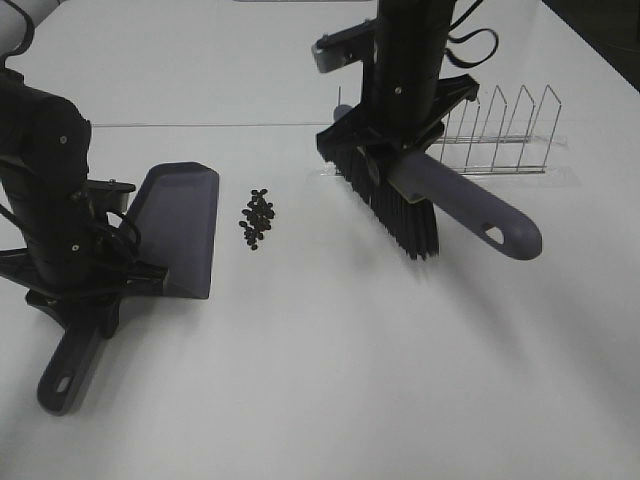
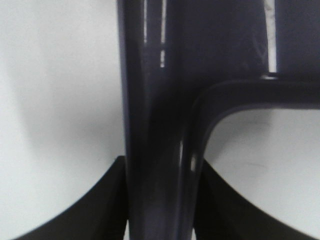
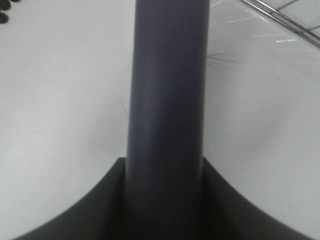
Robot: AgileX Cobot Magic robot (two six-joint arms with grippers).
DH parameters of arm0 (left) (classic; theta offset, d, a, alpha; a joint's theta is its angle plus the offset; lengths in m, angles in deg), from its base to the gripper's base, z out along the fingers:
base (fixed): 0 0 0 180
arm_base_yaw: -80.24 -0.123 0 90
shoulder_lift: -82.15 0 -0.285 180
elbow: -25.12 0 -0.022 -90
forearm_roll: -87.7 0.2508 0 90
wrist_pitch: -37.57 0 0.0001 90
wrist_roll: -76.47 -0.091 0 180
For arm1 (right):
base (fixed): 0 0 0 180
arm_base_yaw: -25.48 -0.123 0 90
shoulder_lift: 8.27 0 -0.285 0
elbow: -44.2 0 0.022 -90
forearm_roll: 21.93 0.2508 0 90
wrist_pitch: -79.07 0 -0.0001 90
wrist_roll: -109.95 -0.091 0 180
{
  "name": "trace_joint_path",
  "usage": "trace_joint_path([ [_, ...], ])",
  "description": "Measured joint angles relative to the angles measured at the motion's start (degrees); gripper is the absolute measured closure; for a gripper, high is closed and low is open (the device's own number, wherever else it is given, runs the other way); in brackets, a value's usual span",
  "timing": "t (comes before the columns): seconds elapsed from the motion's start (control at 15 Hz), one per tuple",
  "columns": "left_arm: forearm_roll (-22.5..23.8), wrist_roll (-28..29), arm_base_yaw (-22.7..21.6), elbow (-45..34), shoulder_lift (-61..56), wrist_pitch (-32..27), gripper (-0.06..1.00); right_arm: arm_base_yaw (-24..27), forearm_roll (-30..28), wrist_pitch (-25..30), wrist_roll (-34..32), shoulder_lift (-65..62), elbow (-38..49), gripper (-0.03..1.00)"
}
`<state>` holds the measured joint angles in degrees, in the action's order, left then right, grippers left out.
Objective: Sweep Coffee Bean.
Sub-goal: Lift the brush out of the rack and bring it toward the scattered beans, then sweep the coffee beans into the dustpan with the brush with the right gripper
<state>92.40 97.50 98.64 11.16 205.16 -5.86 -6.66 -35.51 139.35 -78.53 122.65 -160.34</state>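
Coffee beans sit in a loose small cluster on the white table, a bit left of centre, btwn dustpan and brush. Dustpan is just left of the beans, not touching them, w/ its open lip facing right twd the cluster. The pan looks flat on the table in the high view. Its handle runs near-left, w/ a hang hole at the free end. L gripper is clamped on that handle close to where it meets the pan. L wrist view shows the same: dark fingers pressed in on both sides of the glossy handle, snug against it. Brush is right of the beans and well apart from them. It's tilted, black bristles pointing down & near, grey handle sticking out near-right w/ a hang hole at its tip. Can't tell if the bristle tips touch the table. R gripper pinches the brush handle right above the bristle block. R wrist view shows fingers tight against both sides of the handle. That view also catches a couple of dark beans at one frame corner and a few stray bristle hairs beside the handle. Wire rack stands far right, behind the brush, well apart from the beans.
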Motion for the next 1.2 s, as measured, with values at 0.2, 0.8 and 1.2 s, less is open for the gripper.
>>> trace_joint_path([
  [0.2, -0.69, 0.00, 0.00, 0.57, 0.97, 0.46, 0.60, -1.83, -6.19, -1.20, 0.00, 4.24, 0.00, 0.60],
  [0.8, -0.74, -0.06, 0.00, 0.57, 1.03, 0.46, 0.60, -8.54, -0.97, -5.39, 7.79, 12.32, -8.19, 0.60],
  [1.2, -0.80, -0.06, 0.00, 0.57, 1.03, 0.46, 0.60, -9.63, 18.16, -4.93, 15.36, 14.44, -16.33, 0.60],
])
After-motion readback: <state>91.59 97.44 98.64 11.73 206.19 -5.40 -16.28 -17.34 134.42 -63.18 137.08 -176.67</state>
